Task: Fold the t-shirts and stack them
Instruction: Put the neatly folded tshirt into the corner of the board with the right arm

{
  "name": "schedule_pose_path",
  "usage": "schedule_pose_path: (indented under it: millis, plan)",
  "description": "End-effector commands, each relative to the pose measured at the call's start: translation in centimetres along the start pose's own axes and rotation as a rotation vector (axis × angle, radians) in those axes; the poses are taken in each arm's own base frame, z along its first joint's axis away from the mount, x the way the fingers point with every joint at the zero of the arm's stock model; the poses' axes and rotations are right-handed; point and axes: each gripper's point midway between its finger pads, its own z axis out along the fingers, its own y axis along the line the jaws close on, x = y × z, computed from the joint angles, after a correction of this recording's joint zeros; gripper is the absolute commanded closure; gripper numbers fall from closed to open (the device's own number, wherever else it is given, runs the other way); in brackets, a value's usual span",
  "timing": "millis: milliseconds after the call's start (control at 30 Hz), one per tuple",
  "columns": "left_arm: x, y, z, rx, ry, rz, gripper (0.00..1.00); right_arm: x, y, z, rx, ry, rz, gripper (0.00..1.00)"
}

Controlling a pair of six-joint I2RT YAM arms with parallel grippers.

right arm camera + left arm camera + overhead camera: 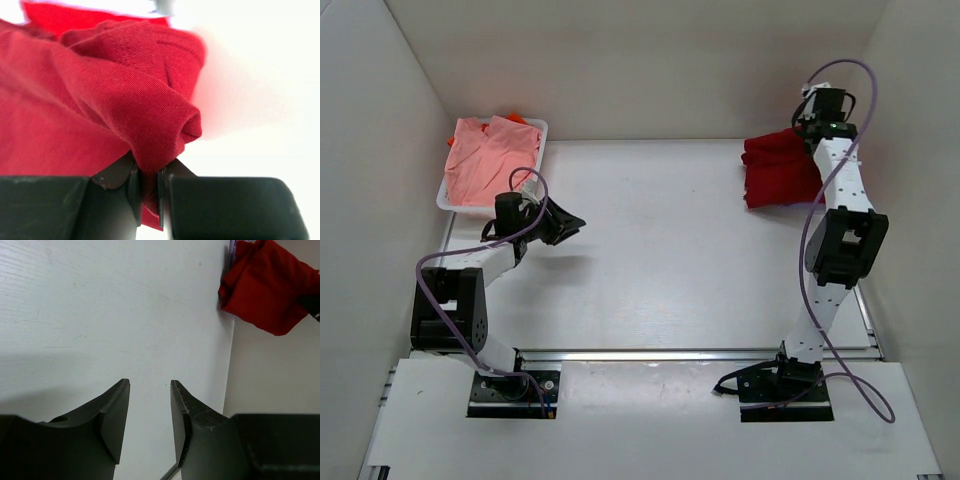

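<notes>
My right hand (148,172) is pinched tight on a fold of the red t-shirt (90,95), which is bunched at the far right of the counter (650,230), close to the side wall. My left hand (150,385) hangs above bare counter, its fingers a narrow gap apart and holding nothing. Just beyond it, the pink t-shirt (485,155) sits crumpled in a white bin (542,128) at the far left.

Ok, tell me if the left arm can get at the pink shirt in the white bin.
Probably yes: the left tool is open and empty, close beside the white bin, with nothing between it and the pink shirt. It faces away, though, so it must turn first.
</notes>
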Motion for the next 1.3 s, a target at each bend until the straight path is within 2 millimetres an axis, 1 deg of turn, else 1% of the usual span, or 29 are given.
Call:
schedule_pose_path:
  millis: [0, 33, 133, 167, 200, 267, 367, 433, 467, 567, 600, 633, 667, 700, 733, 767, 800, 833, 900, 933, 1000, 1033, 1067, 1100, 1133, 1167, 1200, 1233, 1267]
  plan:
    - [-0.3, -0.5, 0.1, 0.017, 0.003, 0.043, 0.51, -2.8, -3.9, 0.7, 0.057, -0.115, 0.075, 1.00]
    - [-0.3, -0.3, 0.2, 0.012, 0.004, 0.042, 0.51, -3.2, -4.8, 1.1, 0.074, -0.130, 0.083, 1.00]
    - [0.1, -0.1, 0.6, 0.006, 0.017, 0.036, 0.51, -2.8, -5.4, 3.4, 0.097, -0.114, 0.105, 1.00]
    - [0.3, 0.5, 0.7, -0.010, 0.019, 0.030, 0.51, -2.7, -5.9, 4.2, 0.107, -0.109, 0.121, 1.00]
    - [0.0, 0.4, 0.8, -0.010, 0.015, 0.030, 0.51, -2.8, -6.0, 4.9, 0.105, -0.114, 0.146, 1.00]
    - [0.3, 0.4, 0.9, -0.011, 0.025, 0.040, 0.50, -2.4, -5.9, 6.4, 0.094, -0.110, 0.160, 1.00]
    - [0.4, 0.6, 1.0, -0.027, 0.026, 0.047, 0.50, -3.4, -5.9, 8.6, 0.114, -0.152, 0.167, 1.00]
    - [0.4, 0.7, 1.1, -0.033, 0.032, 0.053, 0.50, -4.0, -6.6, 9.3, 0.158, -0.176, 0.188, 1.00]
    - [0.7, 1.0, 1.0, -0.045, 0.036, 0.054, 0.50, -3.8, -7.3, 9.6, 0.189, -0.184, 0.235, 1.00]
    - [0.7, 0.9, 0.9, -0.051, 0.040, 0.067, 0.49, -4.1, -8.1, 9.9, 0.225, -0.216, 0.315, 1.00]
    - [0.7, 0.9, 0.8, -0.058, 0.040, 0.069, 0.48, -4.0, -8.5, 10.1, 0.240, -0.218, 0.339, 0.98]
    - [1.1, 1.2, 0.8, -0.068, 0.049, 0.073, 0.48, -4.0, -8.7, 9.9, 0.267, -0.212, 0.345, 0.89]
    - [0.7, 1.3, 0.6, -0.072, 0.043, 0.083, 0.46, -4.2, -9.2, 9.8, 0.291, -0.224, 0.356, 0.71]
    - [1.1, 1.0, 0.7, -0.066, 0.057, 0.091, 0.45, -4.3, -9.5, 9.5, 0.319, -0.222, 0.357, 0.60]
    - [1.0, 0.8, 0.7, -0.064, 0.056, 0.093, 0.43, -4.3, -9.6, 9.2, 0.337, -0.221, 0.358, 0.40]
    - [1.3, 0.7, 0.6, -0.058, 0.066, 0.106, 0.35, -4.7, -10.2, 8.4, 0.371, -0.225, 0.360, 0.07]
    - [1.3, 0.4, 0.5, -0.047, 0.068, 0.108, 0.29, -5.1, -10.8, 7.4, 0.407, -0.225, 0.362, 0.01]
    - [1.3, 0.2, 0.5, -0.036, 0.072, 0.117, 0.02, -5.4, -10.8, 6.7, 0.422, -0.226, 0.358, 0.01]
    - [1.5, -0.9, 0.3, 0.000, 0.089, 0.141, 0.01, -6.5, -11.6, 3.8, 0.442, -0.239, 0.366, 0.01]
    - [1.7, -1.3, 0.1, 0.009, 0.097, 0.154, 0.02, -7.2, -11.5, 2.7, 0.427, -0.253, 0.385, 0.00]
    - [1.6, -1.8, 0.0, -0.007, 0.094, 0.214, 0.01, -8.0, -9.4, -0.1, 0.303, -0.244, 0.394, 0.01]
    - [2.5, -1.9, -0.2, -0.021, 0.126, 0.226, 0.01, -7.7, -7.8, -1.0, 0.259, -0.210, 0.401, 0.00]
    - [3.3, -1.7, -0.1, -0.049, 0.142, 0.230, 0.01, -8.0, -5.5, -2.1, 0.194, -0.202, 0.397, 0.01]
    - [3.3, -1.8, -0.3, -0.070, 0.141, 0.236, 0.01, -7.4, -3.0, -3.9, 0.130, -0.162, 0.371, 0.01]
    - [3.7, -2.3, -0.3, -0.063, 0.147, 0.248, 0.02, -5.3, -1.4, -4.7, 0.113, -0.089, 0.345, 0.01]
    - [4.5, -2.6, -0.5, -0.061, 0.172, 0.244, 0.01, -4.9, 1.5, -5.5, 0.073, -0.067, 0.326, 0.01]
    - [5.2, -2.7, -0.6, -0.051, 0.196, 0.251, 0.01, -2.7, 2.2, -6.8, 0.079, -0.016, 0.338, 0.01]
    - [6.0, -3.2, -0.7, -0.041, 0.212, 0.268, 0.02, -1.3, 5.8, -8.3, 0.034, 0.013, 0.290, 0.01]
    - [6.9, -3.8, -1.1, -0.039, 0.233, 0.273, 0.02, -0.6, 8.4, -9.3, -0.008, 0.018, 0.283, 0.01]
